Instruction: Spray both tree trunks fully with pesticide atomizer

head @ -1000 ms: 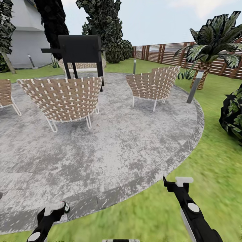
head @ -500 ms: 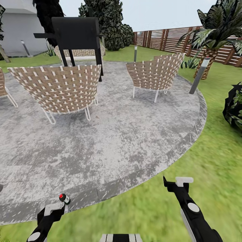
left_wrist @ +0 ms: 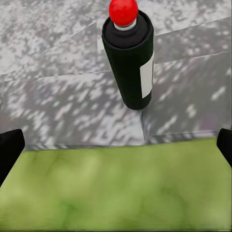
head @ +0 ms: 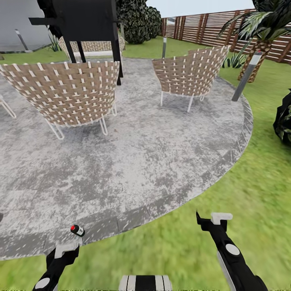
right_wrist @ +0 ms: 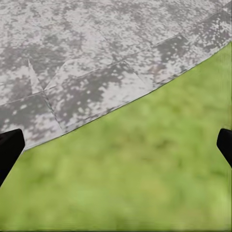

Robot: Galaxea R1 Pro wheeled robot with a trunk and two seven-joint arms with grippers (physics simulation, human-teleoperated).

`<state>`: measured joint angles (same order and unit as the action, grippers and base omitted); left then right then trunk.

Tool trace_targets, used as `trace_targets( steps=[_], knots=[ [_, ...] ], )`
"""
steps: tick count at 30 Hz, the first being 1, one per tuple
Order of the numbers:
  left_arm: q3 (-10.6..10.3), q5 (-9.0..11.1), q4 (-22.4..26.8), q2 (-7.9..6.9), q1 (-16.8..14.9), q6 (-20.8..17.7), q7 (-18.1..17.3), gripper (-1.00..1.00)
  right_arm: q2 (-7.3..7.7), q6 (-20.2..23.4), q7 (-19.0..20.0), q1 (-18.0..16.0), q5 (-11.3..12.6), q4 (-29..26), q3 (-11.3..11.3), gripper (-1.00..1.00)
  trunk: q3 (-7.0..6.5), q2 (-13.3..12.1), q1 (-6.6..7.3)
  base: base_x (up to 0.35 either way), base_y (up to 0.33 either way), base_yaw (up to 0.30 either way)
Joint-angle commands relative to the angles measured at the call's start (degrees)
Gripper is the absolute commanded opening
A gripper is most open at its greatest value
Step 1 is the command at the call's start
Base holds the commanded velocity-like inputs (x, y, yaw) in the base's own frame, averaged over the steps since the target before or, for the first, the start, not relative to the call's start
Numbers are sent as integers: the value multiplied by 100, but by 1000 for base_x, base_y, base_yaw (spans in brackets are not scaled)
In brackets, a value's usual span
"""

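The pesticide atomizer (head: 76,230), a small dark bottle with a red tip and a white band, stands upright on the grey paved floor (head: 133,161) just inside its kerb. My left gripper (head: 66,248) hovers over the grass edge right behind it. In the left wrist view the atomizer (left_wrist: 129,63) stands ahead of the left gripper (left_wrist: 116,147), which is open and empty, and does not touch it. My right gripper (head: 214,219) hangs over the lawn, open and empty, and looks down at the kerb from the right wrist view (right_wrist: 116,147). The palm's trunk is in view.
Two woven chairs (head: 64,95) (head: 190,74) and a black grill (head: 87,20) stand on the patio. A grey bollard lamp (head: 245,76), a palm (head: 258,32) and a dark bush (head: 285,119) sit on the lawn at right. A slat fence (head: 210,28) runs behind.
The whole view has shifted: chairs and patio look nearer and sit higher in the picture. The atomizer, partly hidden beside the left gripper earlier, now stands ahead of it.
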<state>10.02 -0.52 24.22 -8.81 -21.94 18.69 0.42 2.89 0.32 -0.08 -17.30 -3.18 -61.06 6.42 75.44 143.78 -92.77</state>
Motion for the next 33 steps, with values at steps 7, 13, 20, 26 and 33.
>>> trace_targets(
  steps=[7, 13, 20, 26, 33],
  knots=[
    [16, 13, 38, -5, -1, 33, -2, 100, 3, -7, -9, -1, -46, -2, 3, 100, 114, 6, -6, 0, 0, 0],
    [21, 13, 77, -7, 0, 38, -1, 100, 9, 2, -10, -1, -49, -2, 7, 100, 118, 6, -6, 0, 0, 0],
    [37, 62, 131, 20, 5, 39, 2, 100, -10, 10, -6, 5, -71, -12, 7, 100, 118, 6, -6, 0, 0, 0],
    [51, 69, 136, 27, 4, 39, 2, 100, 40, 20, -1, 7, -53, -10, 8, 100, 118, 6, -6, 106, 0, 0],
    [39, 72, 163, 31, 5, 56, 2, 100, 45, 18, -1, 7, -44, -12, 10, 100, 118, 6, -6, 36, 0, 111]
  ],
)
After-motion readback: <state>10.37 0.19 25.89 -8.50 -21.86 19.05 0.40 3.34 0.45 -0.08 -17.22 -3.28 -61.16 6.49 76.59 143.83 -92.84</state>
